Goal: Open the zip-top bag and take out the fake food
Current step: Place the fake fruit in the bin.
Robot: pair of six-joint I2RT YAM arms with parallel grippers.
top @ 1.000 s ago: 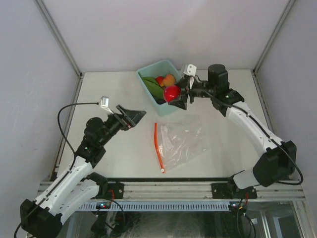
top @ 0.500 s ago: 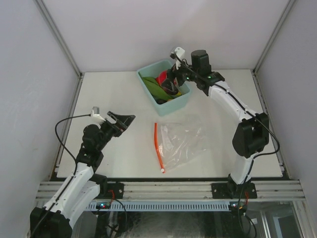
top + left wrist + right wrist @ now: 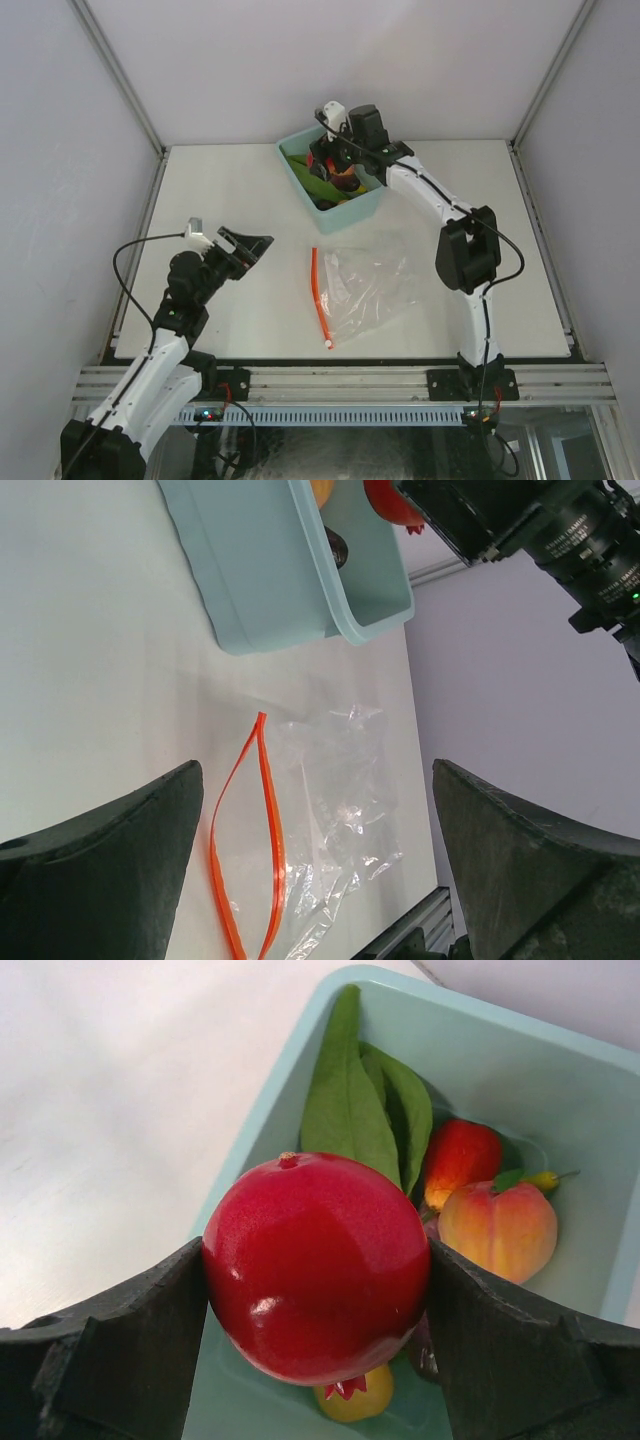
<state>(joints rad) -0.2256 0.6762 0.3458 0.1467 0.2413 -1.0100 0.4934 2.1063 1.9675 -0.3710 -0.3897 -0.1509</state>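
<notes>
While the top view looks down on the white table (image 3: 230, 190), the clear crinkly zip-top bag (image 3: 365, 285) lies flat near the front middle, with its red-orange zipper strip (image 3: 319, 297) along the left edge. The left gripper (image 3: 250, 245) is off to the left of the bag and apart from it, with jaws spread wide and nothing between them. The right gripper (image 3: 338, 172) is above the teal plastic bin (image 3: 362, 212) at the back of the table, well apart from the bag. Left wrist view: both dark fingers (image 3: 100, 880) stand far apart at the frame edges and grip nothing. The bag is on the table beyond them with the zipper strip parted into a narrow loop, and the bin sits further out. Right wrist view: the fingers (image 3: 110, 1360) press on both sides of a glossy red round plastic fruit (image 3: 315, 1265), so the red fruit is held over the bin. Below it in the bin are a long green leaf-shaped piece (image 3: 350, 1110), an orange-red peach (image 3: 498, 1230), a small red-orange piece (image 3: 458, 1160) and a yellow piece (image 3: 355, 1395). Whether the red fruit touches the pieces under it, I cannot tell.
</notes>
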